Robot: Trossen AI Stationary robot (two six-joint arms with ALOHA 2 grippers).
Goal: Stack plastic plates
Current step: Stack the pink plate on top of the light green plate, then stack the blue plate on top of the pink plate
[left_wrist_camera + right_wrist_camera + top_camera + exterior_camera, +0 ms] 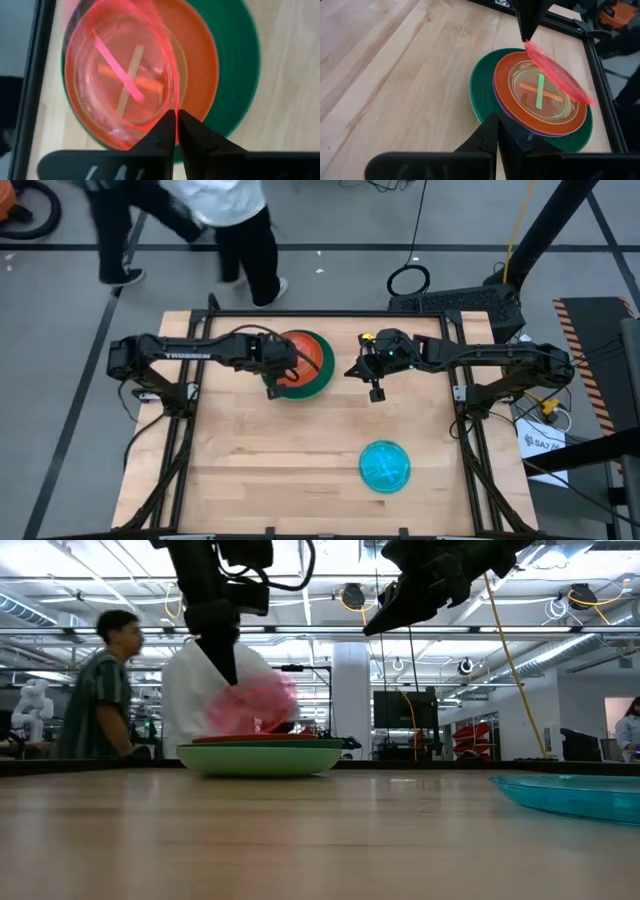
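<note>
A stack of plates (318, 368) stands on the table's far half, a dark green plate (482, 85) at the bottom, then a purple rim (540, 134) and a red-orange plate (505, 75), with smaller ones nested inside. My left gripper (176, 117) hangs over the stack, shut on a translucent pink plate (255, 705), which also shows in the right wrist view (557, 72). My right gripper (496, 122) is shut and empty, in the air to the right of the stack (375, 385). A translucent blue plate (385, 467) lies flat near the table's near right. My left gripper pinches the pink plate's rim (167, 112) between its two fingers, coming from above and pointing down (530, 25). The plate is lifted and steeply tilted over the stack, its held edge high and its opposite edge (587, 100) low, near the stack's top.
A black frame rail (600, 75) runs along the table's far edge just behind the stack. Two people stand beyond the far edge (110, 680). Bare wood (270, 460) lies between the stack and the near edge, left of the blue plate.
</note>
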